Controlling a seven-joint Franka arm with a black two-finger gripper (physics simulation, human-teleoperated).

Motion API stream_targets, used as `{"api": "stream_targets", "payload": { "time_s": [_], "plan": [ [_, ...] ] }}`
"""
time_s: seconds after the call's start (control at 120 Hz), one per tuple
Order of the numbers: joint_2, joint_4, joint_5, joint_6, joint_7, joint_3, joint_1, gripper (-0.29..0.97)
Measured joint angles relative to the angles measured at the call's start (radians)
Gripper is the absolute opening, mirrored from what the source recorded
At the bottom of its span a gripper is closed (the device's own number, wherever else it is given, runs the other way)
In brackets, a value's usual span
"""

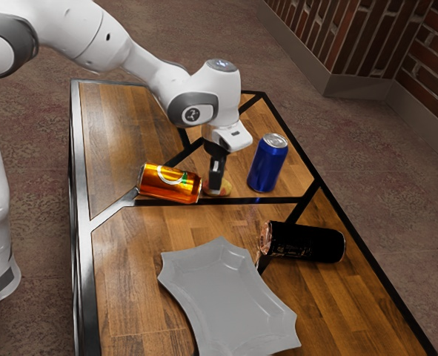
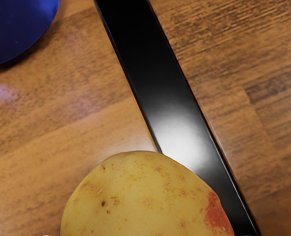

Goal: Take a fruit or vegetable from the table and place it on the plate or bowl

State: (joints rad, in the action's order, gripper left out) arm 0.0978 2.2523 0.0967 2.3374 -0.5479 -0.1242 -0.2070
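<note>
A yellow fruit with a red patch [image 1: 224, 188] lies on the wooden table, on a black inlay line between the orange can and the blue can. My gripper [image 1: 216, 182] is lowered straight onto it, its black tip hiding most of the fruit. In the wrist view the fruit [image 2: 143, 196] sits large and close just under my hand, beside the black stripe [image 2: 170, 113]. A grey scalloped plate [image 1: 226, 297] lies flat near the table's front edge, well short of the fruit.
An orange can [image 1: 169, 183] lies on its side just to the exterior view's left of the gripper. A blue can [image 1: 267, 163] [image 2: 15, 27] stands upright to its right. A black can [image 1: 304, 242] lies beside the plate's right corner.
</note>
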Motion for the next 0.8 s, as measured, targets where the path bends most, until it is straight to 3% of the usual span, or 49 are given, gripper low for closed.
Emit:
{"api": "stream_targets", "payload": {
  "time_s": [0.425, 0.8],
  "plan": [
    [-0.039, -0.003, 0.007, 0.034, 0.007, 0.000, -0.001, 0.37],
    [-0.045, -0.009, 0.003, 0.064, 0.018, 0.001, 0.001, 0.19]
  ]
}}
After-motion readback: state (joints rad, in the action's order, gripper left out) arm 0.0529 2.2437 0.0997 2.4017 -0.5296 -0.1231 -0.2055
